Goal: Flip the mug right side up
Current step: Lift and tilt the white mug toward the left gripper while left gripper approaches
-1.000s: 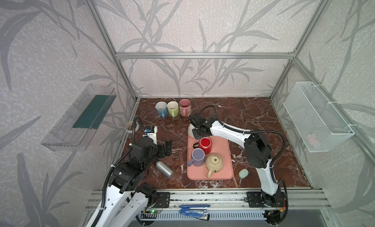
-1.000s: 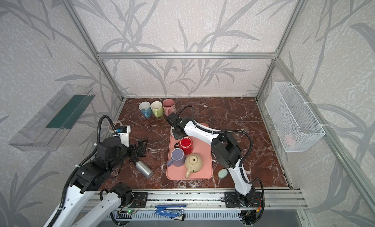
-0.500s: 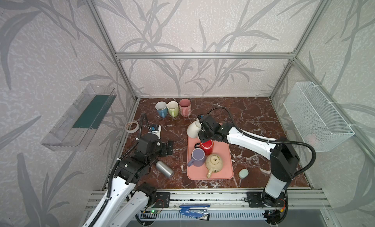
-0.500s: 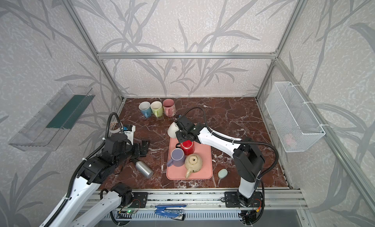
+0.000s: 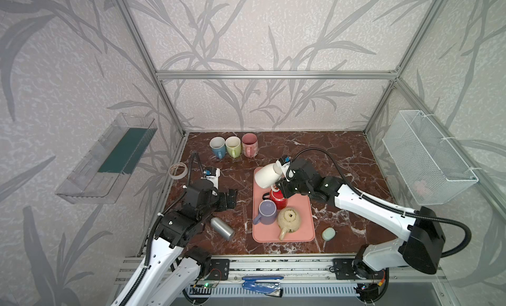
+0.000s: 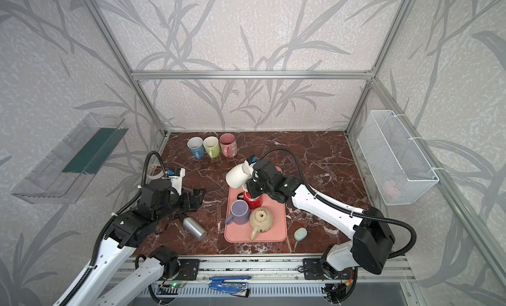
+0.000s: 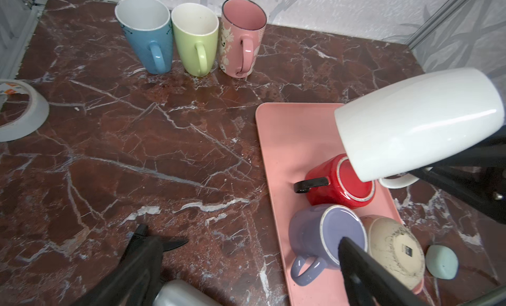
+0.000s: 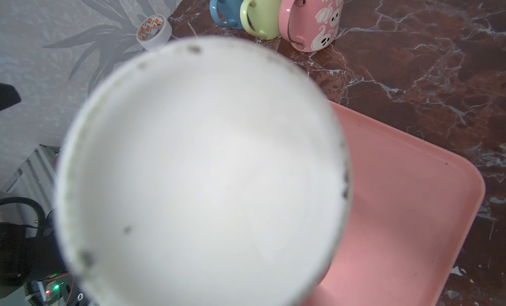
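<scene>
The right claw (image 5: 279, 184) is clamped on the mug (image 5: 267, 174), held tilted above the upper left corner of the tray (image 5: 302, 211); its long axis slants lower left from the claw. The left claw (image 5: 230, 199) gapes empty.

**Desk** (image 5: 347, 146): dark red-brown marble-pattern top with white veins. Lying directly on it:

- Back, left of centre: blue mug (image 5: 217, 147), green mug (image 5: 233, 146) and pink mug (image 5: 249, 145), upright in a close row with handles toward the front.
- Left edge: tape roll (image 5: 178, 170), lying flat.
- Front left: silver metal cylinder (image 5: 222, 228), on its side.
- Centre: pink tray (image 5: 268, 232), rectangular, with its long side running front to back.
- Near the tray's front right corner, not touching it: pale green oval object (image 5: 328, 233).
</scene>
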`<action>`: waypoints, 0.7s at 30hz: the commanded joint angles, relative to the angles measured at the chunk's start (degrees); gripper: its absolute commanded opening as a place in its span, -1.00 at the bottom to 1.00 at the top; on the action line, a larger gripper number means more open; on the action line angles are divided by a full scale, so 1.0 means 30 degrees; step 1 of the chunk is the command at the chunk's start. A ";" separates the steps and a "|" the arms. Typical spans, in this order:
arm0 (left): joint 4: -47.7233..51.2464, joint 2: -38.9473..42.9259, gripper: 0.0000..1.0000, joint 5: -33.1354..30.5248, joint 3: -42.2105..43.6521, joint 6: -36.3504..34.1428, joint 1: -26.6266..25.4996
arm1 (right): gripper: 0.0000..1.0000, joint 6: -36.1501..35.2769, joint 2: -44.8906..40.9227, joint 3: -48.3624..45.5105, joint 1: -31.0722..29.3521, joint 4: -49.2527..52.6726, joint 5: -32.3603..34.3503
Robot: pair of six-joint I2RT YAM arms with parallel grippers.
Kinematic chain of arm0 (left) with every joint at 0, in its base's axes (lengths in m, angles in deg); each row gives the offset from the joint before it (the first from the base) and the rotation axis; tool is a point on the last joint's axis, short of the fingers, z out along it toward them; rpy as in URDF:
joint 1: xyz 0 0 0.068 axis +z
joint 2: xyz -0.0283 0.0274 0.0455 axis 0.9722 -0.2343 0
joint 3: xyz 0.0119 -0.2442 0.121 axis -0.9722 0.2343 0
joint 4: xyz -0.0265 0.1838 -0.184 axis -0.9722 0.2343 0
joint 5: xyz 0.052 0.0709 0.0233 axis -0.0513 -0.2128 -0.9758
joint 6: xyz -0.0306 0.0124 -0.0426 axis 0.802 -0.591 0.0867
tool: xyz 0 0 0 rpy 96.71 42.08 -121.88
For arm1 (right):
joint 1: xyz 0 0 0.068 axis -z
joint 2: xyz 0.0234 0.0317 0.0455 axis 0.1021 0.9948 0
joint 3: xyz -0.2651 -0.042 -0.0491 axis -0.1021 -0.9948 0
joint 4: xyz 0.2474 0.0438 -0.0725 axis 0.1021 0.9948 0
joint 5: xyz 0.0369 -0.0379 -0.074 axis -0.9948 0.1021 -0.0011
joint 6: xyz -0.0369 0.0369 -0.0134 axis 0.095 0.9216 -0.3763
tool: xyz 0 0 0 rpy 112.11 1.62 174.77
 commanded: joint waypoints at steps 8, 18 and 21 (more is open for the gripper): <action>-0.6499 0.0240 0.84 0.5752 0.2584 0.3581 -0.0097 | -1.00 0.1526 -0.4866 -0.3098 0.2867 -0.4740 -0.5549; -1.4274 -0.1358 0.66 0.8388 0.5470 0.5936 -0.0906 | -1.00 0.4420 -0.6082 -0.5125 0.5683 -0.8143 -0.9736; -1.6044 -0.2162 0.52 0.8408 0.5769 0.6066 -0.1456 | -1.00 0.5354 -0.5837 -0.5416 0.6215 -0.9546 -1.0889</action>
